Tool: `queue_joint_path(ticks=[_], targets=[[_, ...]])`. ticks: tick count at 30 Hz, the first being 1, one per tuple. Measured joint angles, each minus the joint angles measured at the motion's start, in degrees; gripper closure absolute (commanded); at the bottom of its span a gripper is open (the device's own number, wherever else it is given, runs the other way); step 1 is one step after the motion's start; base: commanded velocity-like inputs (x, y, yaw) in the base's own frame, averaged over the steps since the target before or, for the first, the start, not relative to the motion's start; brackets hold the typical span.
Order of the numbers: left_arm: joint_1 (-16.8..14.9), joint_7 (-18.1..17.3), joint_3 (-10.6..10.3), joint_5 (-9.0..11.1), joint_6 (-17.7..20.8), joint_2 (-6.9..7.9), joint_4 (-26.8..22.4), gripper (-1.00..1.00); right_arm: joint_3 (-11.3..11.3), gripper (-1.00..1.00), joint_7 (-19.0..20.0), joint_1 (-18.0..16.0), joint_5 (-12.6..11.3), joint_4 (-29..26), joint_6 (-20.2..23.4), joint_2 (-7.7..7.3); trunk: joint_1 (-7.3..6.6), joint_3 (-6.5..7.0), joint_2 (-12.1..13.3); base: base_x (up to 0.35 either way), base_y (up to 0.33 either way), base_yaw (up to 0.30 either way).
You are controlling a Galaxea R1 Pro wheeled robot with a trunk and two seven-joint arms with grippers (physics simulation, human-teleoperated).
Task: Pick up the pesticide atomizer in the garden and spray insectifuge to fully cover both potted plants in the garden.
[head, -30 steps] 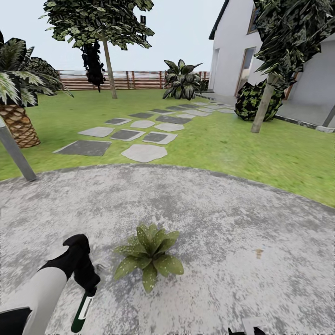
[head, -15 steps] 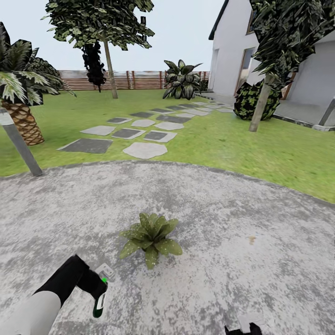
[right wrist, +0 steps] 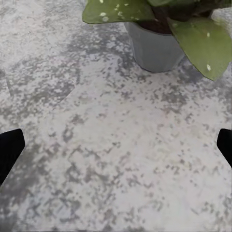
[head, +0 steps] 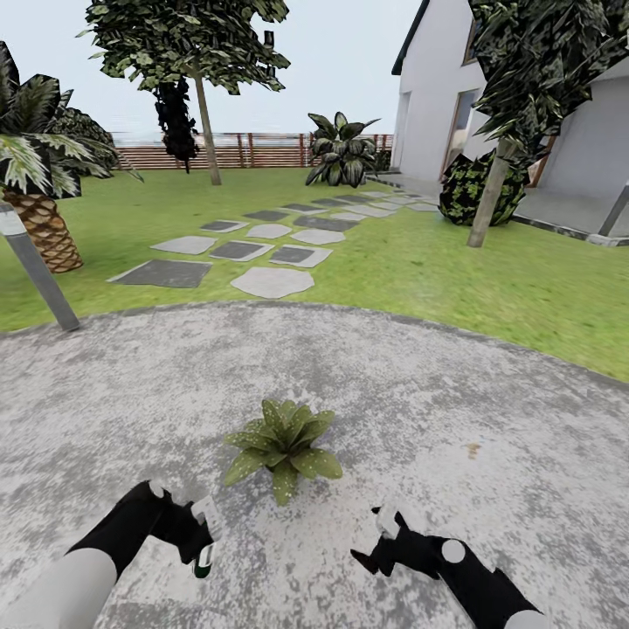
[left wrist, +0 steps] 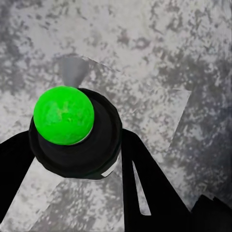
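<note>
My left gripper (head: 197, 535) is shut on the pesticide atomizer (head: 203, 559), a slim dark bottle with a white part, low over the grey patio. In the left wrist view the atomizer (left wrist: 72, 133) sits end-on between the black fingers (left wrist: 145, 179), showing a bright green round end. The broad-leaved potted plant (head: 281, 442) stands on the paving just ahead, between both arms. My right gripper (head: 374, 540) is open, to the plant's right. The right wrist view faces the plant's grey pot (right wrist: 152, 48), which is apart from the fingertips (right wrist: 9, 150). The smaller spikier plant is out of view.
The round mottled patio (head: 454, 411) borders the lawn (head: 419, 262). Stepping stones (head: 273, 281) lead toward the white house (head: 437, 96). A grey pole (head: 39, 273) and a palm (head: 39, 218) stand at the left, with a thin tree trunk (head: 491, 205) at the right.
My right arm has risen into the head view beside the plant. My left arm has drawn back and turned the atomizer from hanging down to tucked close under the gripper.
</note>
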Motion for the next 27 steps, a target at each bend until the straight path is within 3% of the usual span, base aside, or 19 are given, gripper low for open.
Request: queue_joint_path(ticks=[2,4,9,13,20,27], targets=[[0.0,-2.9,-2.2,-0.5,-1.5,0.06,-0.1,1.0,0.0,-1.0,5.0,-1.3,0.7,-2.0,4.9,0.02,0.0,0.0,0.0,0.0,0.0,0.0],[0.0,-4.5,-3.6,-0.7,-2.1,0.11,-0.7,1.0,0.0,-1.0,7.1,-1.7,0.9,-4.8,8.4,0.13,0.0,0.0,0.0,0.0,0.0,0.0],[0.3,-5.3,-4.8,-0.9,-3.2,-0.22,-3.7,1.0,0.3,-1.0,7.9,-1.9,1.1,-8.3,10.0,0.69,0.0,0.0,0.0,0.0,0.0,0.0],[0.3,-5.3,-7.7,-1.3,-3.7,-0.58,-4.2,1.0,0.4,-1.0,7.9,-1.9,1.1,-8.7,10.1,0.89,0.0,0.0,0.0,0.0,0.0,0.0],[0.3,-5.3,-8.2,-1.3,-3.8,-0.93,-4.2,1.0,0.5,-1.0,8.0,-2.0,1.1,-8.6,10.2,0.89,0.0,0.0,0.0,0.0,0.0,0.0],[0.3,-5.3,-8.3,-1.4,-3.7,-1.9,-4.2,1.0,0.4,-1.0,11.1,-1.9,4.4,-8.5,10.1,0.83,0.01,0.0,0.0,-0.032,0.0,0.0]])
